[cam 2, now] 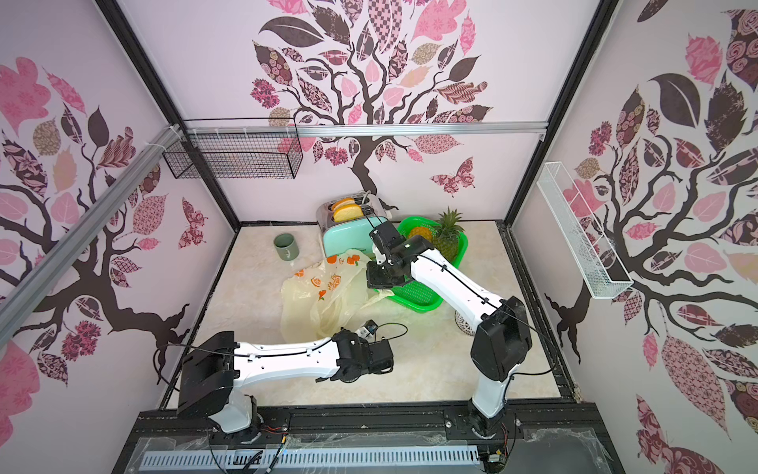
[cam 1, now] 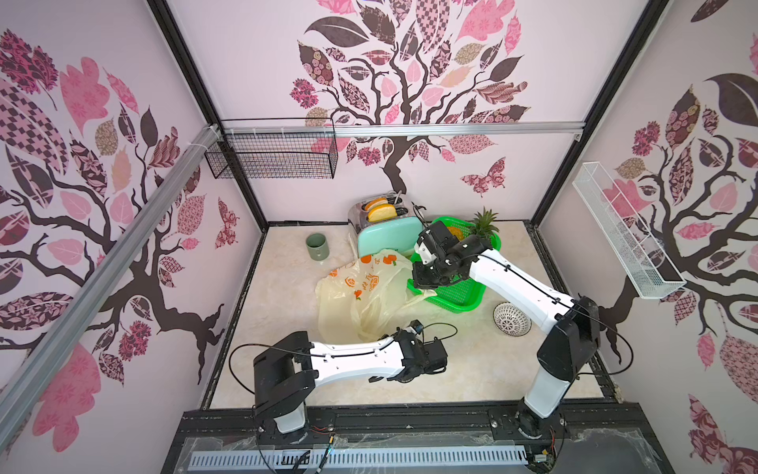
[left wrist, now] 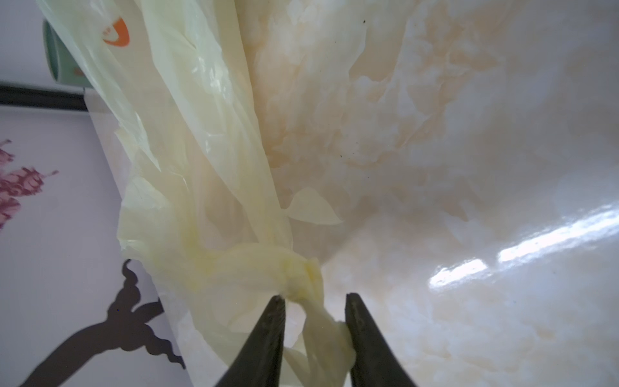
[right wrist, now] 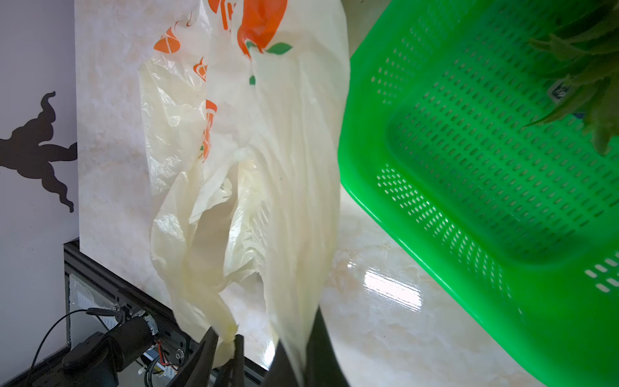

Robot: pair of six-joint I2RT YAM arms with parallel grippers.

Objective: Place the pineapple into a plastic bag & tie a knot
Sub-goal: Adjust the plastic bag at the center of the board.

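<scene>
Pineapple (cam 1: 485, 221) partly hidden behind right arm (cam 1: 512, 283) (crown shows); plastic bag (cam 1: 361, 295) crumpled nearby.

Using the bright green perforated plastic basket (cam 2: 418, 297) on the marble-look bench (cam 2: 434, 369) as the reference point. A spiky-topped pineapple (cam 2: 449, 238) stands in the basket's far right corner. The black right end effector (cam 2: 381, 286) hangs right over its left rim, and a fold of the thin, translucent pale-yellow plastic bag (cam 2: 316, 295) runs up under it. The rest of the bag sprawls left of the basket. A mint-green toaster (cam 2: 346, 244) holding two bread slices (cam 2: 346, 211) sits off the far left corner, with a grey-green mug (cam 2: 286, 246) further left. The left end effector (cam 2: 375, 355) hovers well to the basket's near side, by the bag's near edge. Can't make out either set of jaws from up here.
</scene>
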